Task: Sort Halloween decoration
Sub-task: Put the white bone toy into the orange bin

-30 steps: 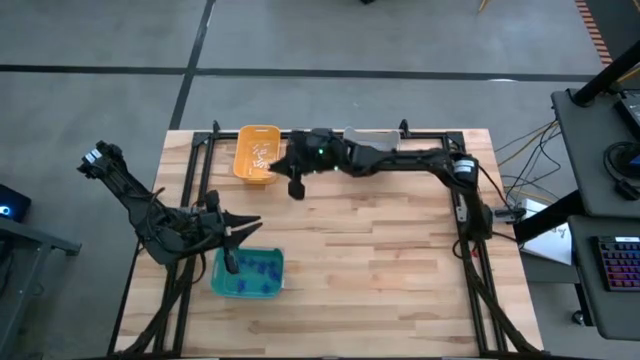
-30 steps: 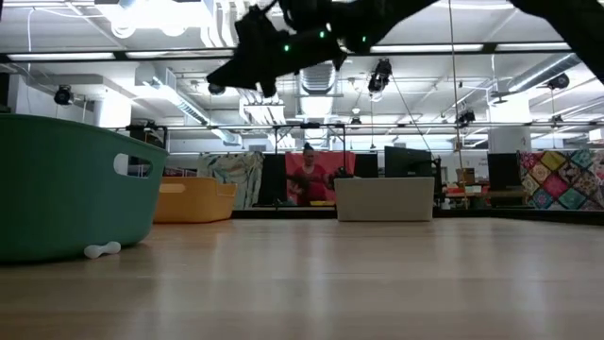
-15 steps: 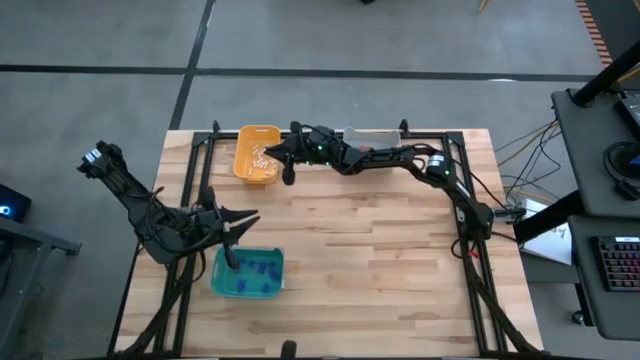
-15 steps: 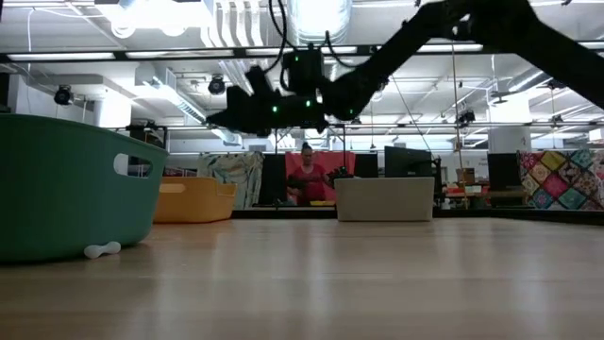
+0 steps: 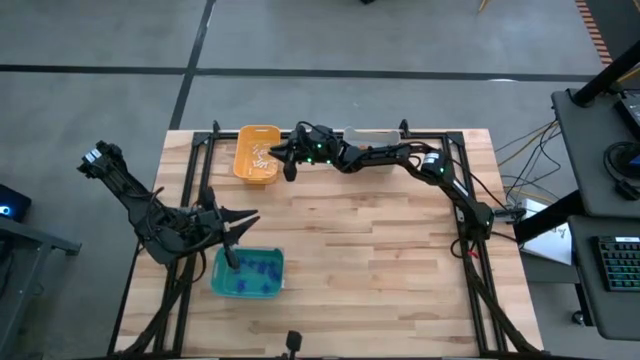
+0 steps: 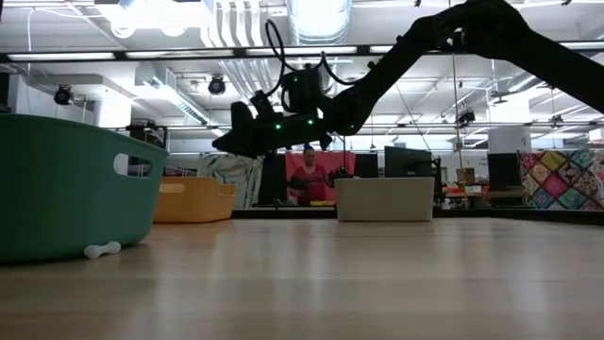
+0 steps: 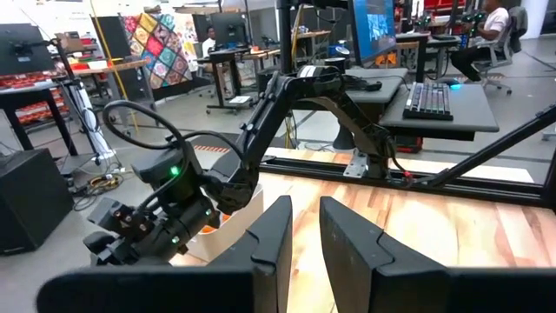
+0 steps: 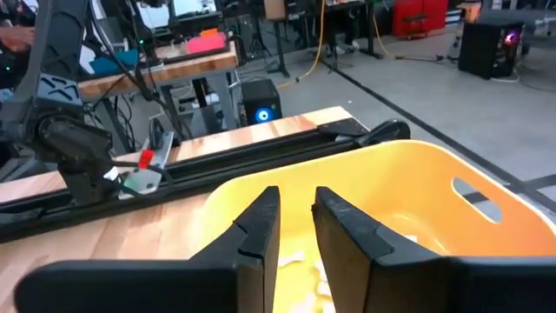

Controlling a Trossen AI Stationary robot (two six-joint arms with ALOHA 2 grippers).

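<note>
The right end effector [image 5: 284,160] hangs over the inner edge of the orange-yellow bin [image 5: 255,154] at the far side of the table [image 5: 380,260]. Its two fingers [image 8: 261,228] stand a small way apart, with a narrow gap between them and nothing in it. Under them, on the bottom of this bin, lie small white trinkets [image 8: 300,265].

The left end effector [image 5: 240,222] waits near the left front of the table, high above the far rim of the teal bin [image 5: 247,272]. Its fingers [image 7: 276,235] also show only a narrow gap, and I see nothing between them. In the teal bin lie the blue trinkets [image 5: 262,268], spread on its bottom.

One more white trinket [image 6: 102,249] rests on the table itself, touching or almost touching the wall of the teal bin in the low view.

A grey bin [image 6: 384,199] stands at the far edge of the table, beside the orange-yellow one, with the right arm reaching across it. What is inside it I cannot tell
</note>
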